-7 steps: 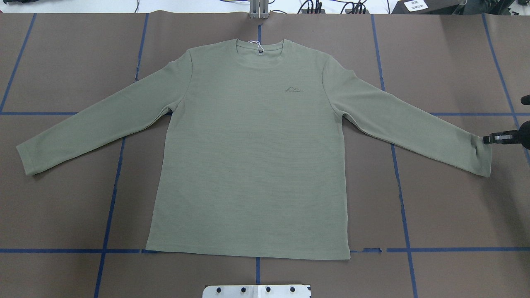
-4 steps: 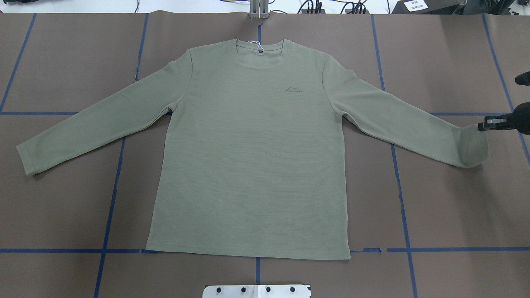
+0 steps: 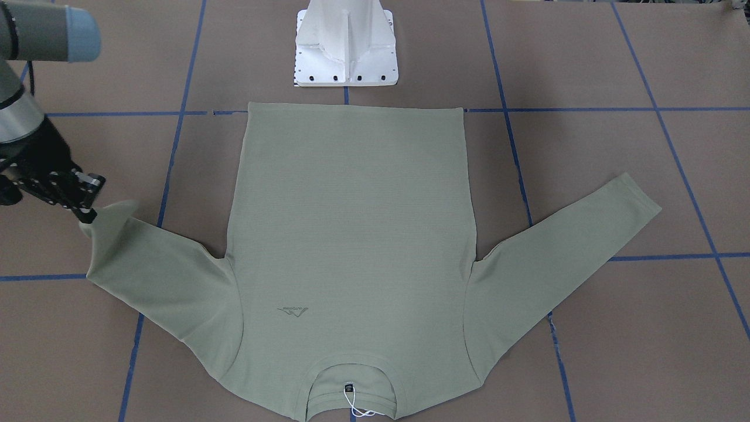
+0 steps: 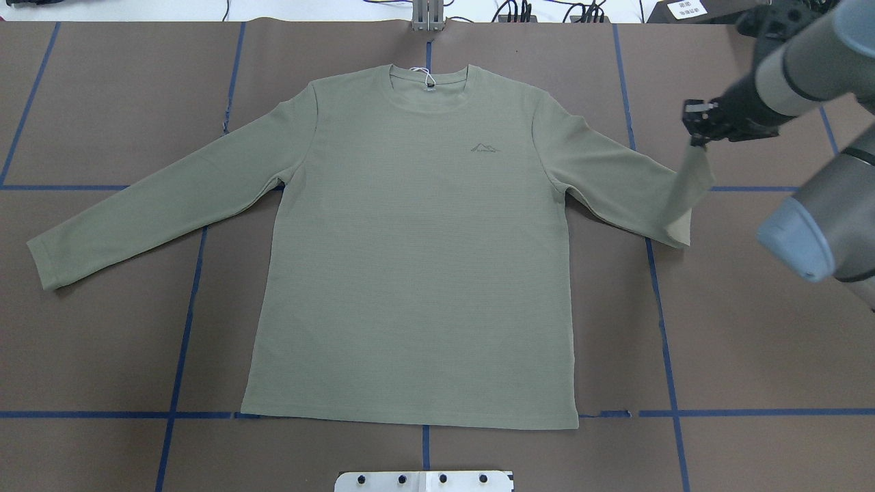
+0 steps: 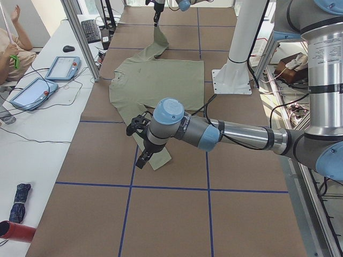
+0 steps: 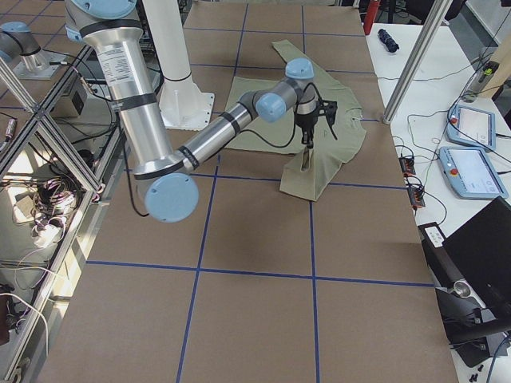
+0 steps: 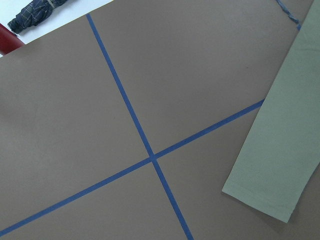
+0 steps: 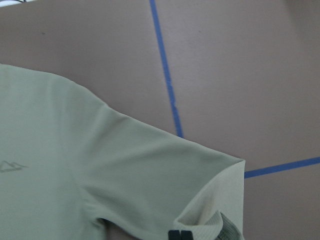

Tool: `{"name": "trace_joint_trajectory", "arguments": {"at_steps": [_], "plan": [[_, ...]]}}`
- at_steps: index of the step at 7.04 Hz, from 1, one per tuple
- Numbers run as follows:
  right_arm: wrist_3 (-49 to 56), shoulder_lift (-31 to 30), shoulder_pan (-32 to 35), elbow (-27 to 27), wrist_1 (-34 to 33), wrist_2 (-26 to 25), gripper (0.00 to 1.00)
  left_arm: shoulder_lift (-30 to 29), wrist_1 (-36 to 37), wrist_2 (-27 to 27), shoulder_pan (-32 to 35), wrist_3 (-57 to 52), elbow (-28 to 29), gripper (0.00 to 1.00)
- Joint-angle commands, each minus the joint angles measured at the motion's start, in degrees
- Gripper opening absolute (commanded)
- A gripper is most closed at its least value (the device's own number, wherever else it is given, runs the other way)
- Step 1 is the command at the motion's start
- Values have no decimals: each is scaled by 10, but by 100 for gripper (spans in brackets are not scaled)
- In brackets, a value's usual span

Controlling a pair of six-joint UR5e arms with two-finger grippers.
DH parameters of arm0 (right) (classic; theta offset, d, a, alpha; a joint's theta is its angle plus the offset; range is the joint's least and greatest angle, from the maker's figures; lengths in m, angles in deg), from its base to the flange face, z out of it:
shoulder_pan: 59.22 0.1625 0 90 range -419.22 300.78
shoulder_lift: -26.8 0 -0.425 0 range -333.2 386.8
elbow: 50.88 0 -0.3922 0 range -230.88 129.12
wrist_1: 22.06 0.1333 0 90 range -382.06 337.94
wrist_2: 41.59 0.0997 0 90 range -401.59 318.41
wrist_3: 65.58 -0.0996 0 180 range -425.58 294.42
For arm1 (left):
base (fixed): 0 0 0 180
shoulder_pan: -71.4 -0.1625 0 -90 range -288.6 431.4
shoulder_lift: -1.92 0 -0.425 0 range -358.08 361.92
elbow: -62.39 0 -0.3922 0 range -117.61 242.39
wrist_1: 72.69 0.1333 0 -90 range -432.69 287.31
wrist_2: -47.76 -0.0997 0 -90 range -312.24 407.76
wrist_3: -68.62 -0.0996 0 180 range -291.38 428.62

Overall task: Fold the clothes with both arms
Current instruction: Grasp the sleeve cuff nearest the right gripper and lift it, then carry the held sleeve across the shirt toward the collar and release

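Within a second the right tool (image 4: 697, 140) had lifted the right cuff (image 4: 693, 162) of the sage-green shirt (image 4: 410, 260) and swung it inward, clamped on it. The body lay flat on the counter (image 4: 752, 328) beside the tool. Thin knit could slip free, or a long pull could drag the torso askew. The left tool (image 5: 141, 162) hung near the left cuff (image 7: 262, 200), its opening impossible to tell. A white pedestal (image 3: 345, 47) stood beyond the hem.
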Motion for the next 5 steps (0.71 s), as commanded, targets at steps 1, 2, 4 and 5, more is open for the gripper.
{"name": "trace_joint_trajectory", "arguments": {"at_steps": [1,2,4,5], "plan": [[-124,236,-45,-109,-125,-39,0,0,-1,0,0,0,0,100],[-174,344,-76,-218,-117,-91,0,1,0,-1,0,0,0,100],[-238,489,-119,-455,36,-177,0,2,0,-1,0,0,2,100],[-236,505,-144,-493,78,-223,0,2,0,-1,0,0,5,100]]}}
